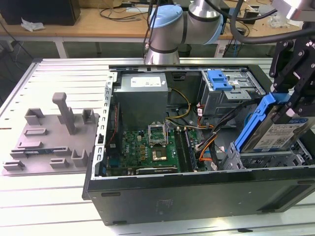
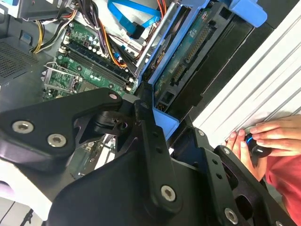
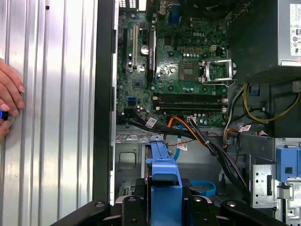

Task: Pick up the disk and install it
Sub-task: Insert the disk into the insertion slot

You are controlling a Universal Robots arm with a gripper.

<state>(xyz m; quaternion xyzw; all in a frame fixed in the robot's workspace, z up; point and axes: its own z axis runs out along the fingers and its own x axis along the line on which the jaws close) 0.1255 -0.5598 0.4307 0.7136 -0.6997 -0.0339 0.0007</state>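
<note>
The disk (image 1: 276, 132), a silver drive with a blue-and-white label in a bright blue bracket (image 1: 255, 123), hangs tilted over the grey drive cage (image 1: 256, 160) at the front corner of the open computer case, on the exterior view's right. My gripper (image 1: 291, 104) is shut on it from above, black fingers on either side of the bracket. In the first wrist view the blue bracket (image 3: 163, 175) sits between the fingers (image 3: 136, 190). The second wrist view shows the drive's green circuit board underside (image 2: 187, 52) and a black finger (image 2: 151, 141) along the bracket.
Inside the case lie the motherboard (image 1: 147, 147), a grey power supply box (image 1: 141, 94), orange and black cables (image 1: 209, 142), and a bare blue tab (image 1: 219, 79) on the upper cage. A grey fixture plate (image 1: 51, 140) sits on the table. A person's hand (image 2: 270, 134) rests beside the case.
</note>
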